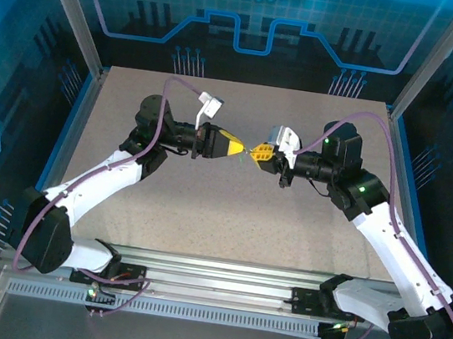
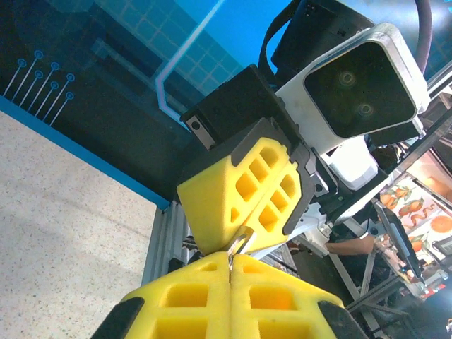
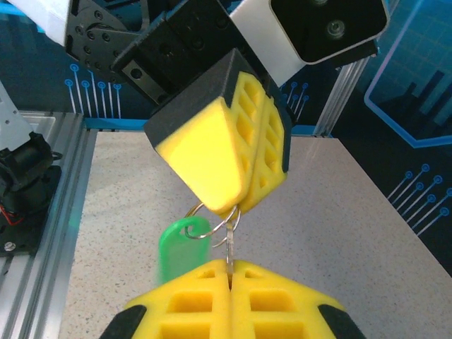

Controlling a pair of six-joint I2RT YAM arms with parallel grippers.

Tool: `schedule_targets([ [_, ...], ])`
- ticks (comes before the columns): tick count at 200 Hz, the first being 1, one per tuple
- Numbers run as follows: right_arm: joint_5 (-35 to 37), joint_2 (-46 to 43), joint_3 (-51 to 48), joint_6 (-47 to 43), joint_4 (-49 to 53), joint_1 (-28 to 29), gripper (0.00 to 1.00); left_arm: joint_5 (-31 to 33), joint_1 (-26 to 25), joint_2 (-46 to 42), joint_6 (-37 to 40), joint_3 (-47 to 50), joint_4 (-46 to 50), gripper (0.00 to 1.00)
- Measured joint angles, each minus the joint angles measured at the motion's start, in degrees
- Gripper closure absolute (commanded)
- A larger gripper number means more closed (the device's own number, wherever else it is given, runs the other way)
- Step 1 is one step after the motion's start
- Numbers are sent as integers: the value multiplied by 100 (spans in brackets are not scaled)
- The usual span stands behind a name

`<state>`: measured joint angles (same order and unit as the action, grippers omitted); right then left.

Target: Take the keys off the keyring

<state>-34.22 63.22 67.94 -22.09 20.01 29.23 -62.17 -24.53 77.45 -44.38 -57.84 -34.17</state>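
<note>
Above the middle of the table (image 1: 161, 211) my two grippers meet tip to tip. My left gripper (image 2: 231, 256) is shut on the thin wire keyring (image 3: 205, 237), and a metal loop (image 2: 239, 244) pokes out of its tips. From the ring dangles a green plastic key tag. My right gripper (image 3: 229, 265) is shut on a flat silvery key (image 3: 229, 248) that runs up to the ring. From the right wrist, the left gripper (image 3: 229, 208) hangs just above the ring. From above, the left gripper (image 1: 243, 150) and right gripper (image 1: 257, 152) almost touch.
The speckled table top has blue rims at its left (image 1: 77, 123) and right (image 1: 399, 173) sides. An aluminium rail (image 1: 209, 289) runs along the near edge by the arm bases. Transparent blue walls (image 1: 247, 21) enclose the back.
</note>
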Motion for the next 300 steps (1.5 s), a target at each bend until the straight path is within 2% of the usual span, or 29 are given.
schedule_targets([
  [101, 490, -391, -433, -55, -518, 103, 100, 17, 15, 352, -1038, 0, -1309, 100],
  [153, 640, -463, -540, -116, -616, 199, 100, 20, 20, 350, -1058, 2, -1270, 100],
  [203, 1145, -542, -688, -352, -695, 557, 100, 20, 66, 328, -968, 9, -1156, 100],
  [254, 1587, -595, -946, -498, -730, 1023, 100, 361, 173, 201, -874, 35, -1045, 100],
  [300, 1845, -627, -1023, -463, -765, 1062, 100, 575, 225, -22, -457, 142, -516, 100],
])
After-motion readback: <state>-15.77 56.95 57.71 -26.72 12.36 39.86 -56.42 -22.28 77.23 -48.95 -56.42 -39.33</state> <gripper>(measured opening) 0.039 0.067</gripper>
